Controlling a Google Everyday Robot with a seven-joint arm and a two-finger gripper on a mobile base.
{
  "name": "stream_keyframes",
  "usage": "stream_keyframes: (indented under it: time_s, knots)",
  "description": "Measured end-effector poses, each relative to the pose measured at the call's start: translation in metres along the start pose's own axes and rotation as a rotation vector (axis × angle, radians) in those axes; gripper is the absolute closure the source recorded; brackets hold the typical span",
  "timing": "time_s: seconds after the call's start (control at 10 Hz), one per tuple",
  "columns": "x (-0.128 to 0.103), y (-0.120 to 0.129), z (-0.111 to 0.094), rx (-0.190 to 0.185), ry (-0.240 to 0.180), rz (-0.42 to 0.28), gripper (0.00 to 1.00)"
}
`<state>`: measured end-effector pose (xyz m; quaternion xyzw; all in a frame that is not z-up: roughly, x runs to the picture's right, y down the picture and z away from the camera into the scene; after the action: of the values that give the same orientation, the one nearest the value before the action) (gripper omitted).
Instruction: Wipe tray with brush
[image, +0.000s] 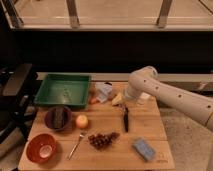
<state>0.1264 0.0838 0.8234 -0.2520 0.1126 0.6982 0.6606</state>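
Observation:
The green tray sits at the back left of the wooden table, with nothing large in it. The slim black brush lies on the table right of centre, pointing front to back. My white arm reaches in from the right and bends down. Its gripper hangs just above the far end of the brush, well to the right of the tray.
A dark-brown bowl, an orange fruit, a red bowl, a silver fork, grapes and a blue-grey sponge lie in front. A pale packet and an orange item lie beside the tray. A black chair stands on the left.

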Motion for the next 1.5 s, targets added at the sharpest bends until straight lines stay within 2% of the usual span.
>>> stream_keyframes:
  time_s: [0.2,0.4,0.6,0.8,1.0,1.3,1.4,1.5]
  knots:
    - [0.0,-0.001,0.003,-0.017,0.012,0.017,0.2]
    - [0.003,0.0,0.025,-0.054,0.043,0.031,0.2]
    - [0.004,0.001,0.042,-0.074,0.072,0.039,0.2]
    - [0.007,-0.008,0.058,-0.099,0.082,0.065,0.2]
    - [0.011,-0.015,0.078,-0.1,0.094,0.08,0.2]
    - [0.013,-0.022,0.087,-0.093,0.116,0.106,0.2]
    - [0.014,-0.02,0.095,-0.121,0.141,0.135,0.23]
    - [0.018,-0.026,0.098,-0.109,0.147,0.135,0.29]
